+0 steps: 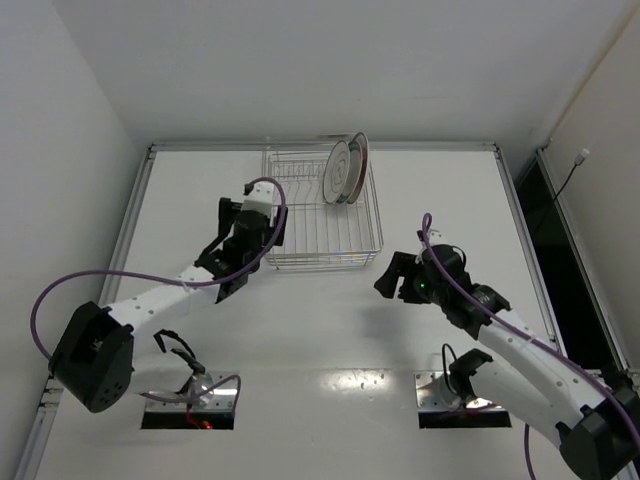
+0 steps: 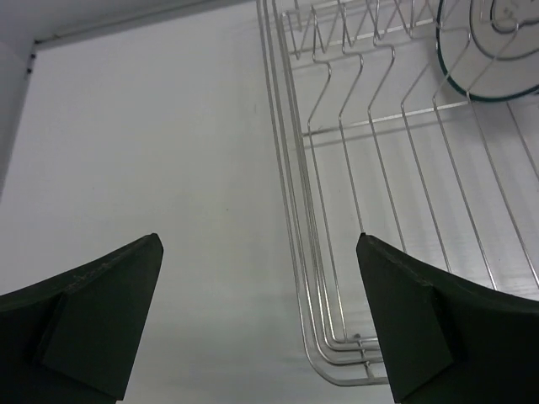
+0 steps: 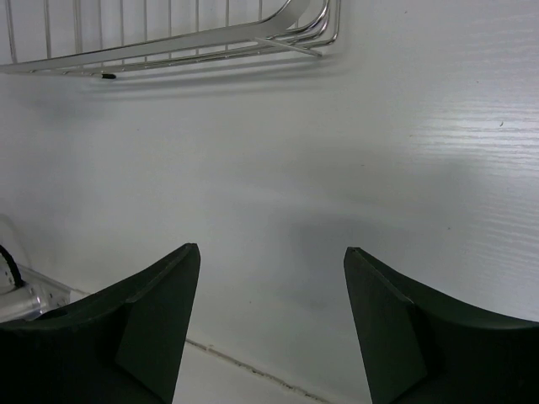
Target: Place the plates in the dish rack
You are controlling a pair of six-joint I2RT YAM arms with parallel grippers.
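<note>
White table (image 1: 300, 330), plates (image 1: 348, 168) upright in dish rack (image 1: 310, 238)

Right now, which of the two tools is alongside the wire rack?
The left tool, open over the left rim of the dish rack; the right tool, also open, hangs short of its near edge.

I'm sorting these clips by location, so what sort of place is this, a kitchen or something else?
Most likely a robot test cell, not a kitchen: a white table boxed in by plain white walls, two arms bolted at its near edge, and a wire dish rack holding upright plates.
</note>
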